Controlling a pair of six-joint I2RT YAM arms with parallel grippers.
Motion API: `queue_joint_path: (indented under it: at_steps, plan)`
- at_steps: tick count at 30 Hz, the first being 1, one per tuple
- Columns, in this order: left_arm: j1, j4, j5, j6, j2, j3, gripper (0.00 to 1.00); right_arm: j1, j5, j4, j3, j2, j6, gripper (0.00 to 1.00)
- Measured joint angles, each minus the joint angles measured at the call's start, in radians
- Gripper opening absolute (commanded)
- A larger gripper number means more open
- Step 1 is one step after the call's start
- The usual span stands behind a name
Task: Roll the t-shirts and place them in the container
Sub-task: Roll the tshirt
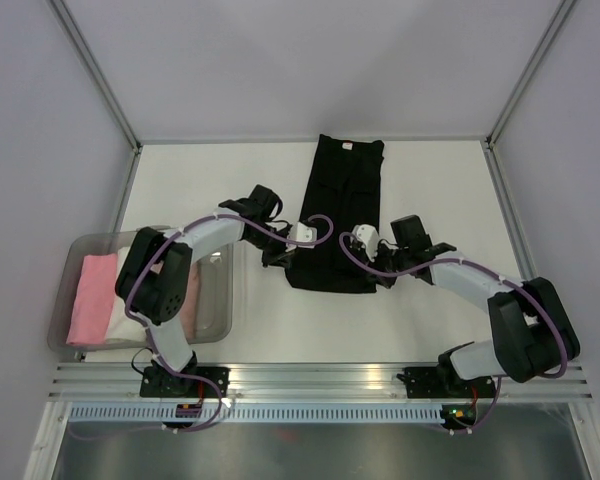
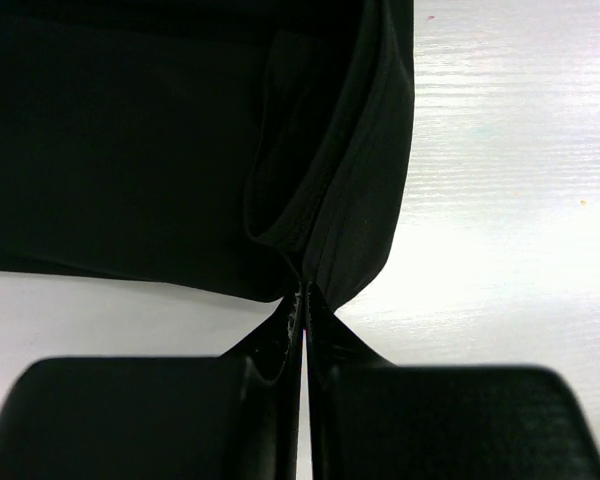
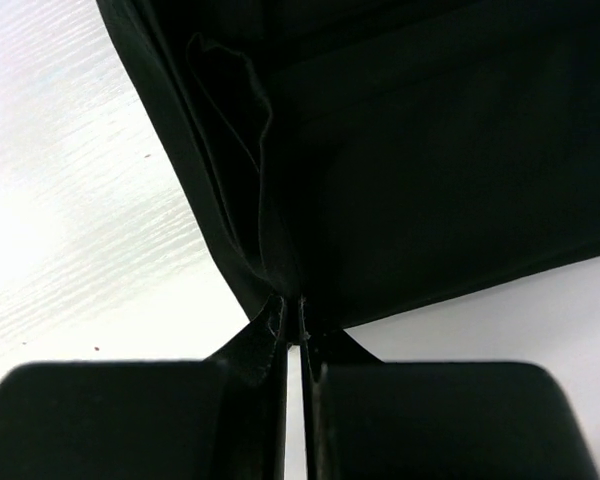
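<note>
- Item under work: a black cloth t-shirt (image 1: 340, 210), folded lengthwise into a long narrow strip, lies flat on the white surface (image 1: 210, 190). It runs from near the far edge toward the arms, roughly central. The small neck label (image 1: 347, 146) sits at the far end and the hem end is nearest the arms.
- Left gripper (image 2: 304, 297): pressed together on the near left corner of the strip. The left wrist view shows several layers of black cloth gathered into the pinch, the corner drawn up slightly into a fold.
- Right gripper (image 3: 291, 300): pressed together on the near right corner, in a mirror of the left. The folded edge and an inner seam run straight into the pinch.
- Other stock: a clear plastic bin (image 1: 220, 320) stands at the left of the surface, well apart from the black strip. It holds 2 pink rolls (image 1: 92, 298) and between them a white roll (image 1: 120, 325), partly hidden by the left arm.
- Step in hand, as judged: the start of the roll. The 2 corners of the hem end are secured, but no turn of cloth is formed yet and the strip lies flat along its length.
- Next move, as judged: both grippers need to lift the hem edge together, carry it over toward the label end and tuck it down to form the first tight turn.
- Risk, as judged: uneven travel between the 2 sides would skew the roll, and a loose layer could slip out of either pinch.
</note>
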Motion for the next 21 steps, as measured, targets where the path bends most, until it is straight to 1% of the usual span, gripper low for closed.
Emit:
queue_joint_path:
  at_steps: [2, 5, 8, 10, 11, 13, 17, 20, 21]
  plan:
    - [0.004, -0.005, -0.004, -0.020, 0.013, 0.011, 0.02, -0.008, 0.006, 0.002, 0.008, 0.009, 0.018, 0.16]
    - [0.004, -0.007, -0.007, -0.047, 0.021, 0.019, 0.02, -0.020, 0.018, 0.005, 0.016, 0.016, 0.046, 0.27]
    - [0.004, -0.014, -0.011, -0.074, 0.031, 0.032, 0.02, -0.042, 0.033, 0.013, 0.019, 0.023, 0.083, 0.32]
    - [0.004, -0.018, -0.014, -0.096, 0.042, 0.048, 0.02, -0.062, 0.036, 0.018, 0.019, 0.023, 0.115, 0.38]
    - [0.004, -0.018, -0.014, -0.106, 0.045, 0.055, 0.02, -0.075, 0.040, 0.022, 0.020, 0.023, 0.133, 0.40]
    - [0.004, -0.018, -0.013, -0.127, 0.050, 0.071, 0.02, -0.098, 0.042, 0.023, 0.023, 0.016, 0.163, 0.41]
    - [0.004, -0.018, -0.013, -0.161, 0.051, 0.091, 0.02, -0.131, 0.049, 0.014, 0.037, -0.034, 0.224, 0.41]
    - [0.004, -0.018, -0.014, -0.176, 0.051, 0.094, 0.02, -0.130, 0.037, 0.020, 0.039, -0.087, 0.277, 0.36]
    - [0.004, -0.019, -0.015, -0.181, 0.051, 0.094, 0.02, -0.122, 0.031, 0.027, 0.039, -0.104, 0.304, 0.32]
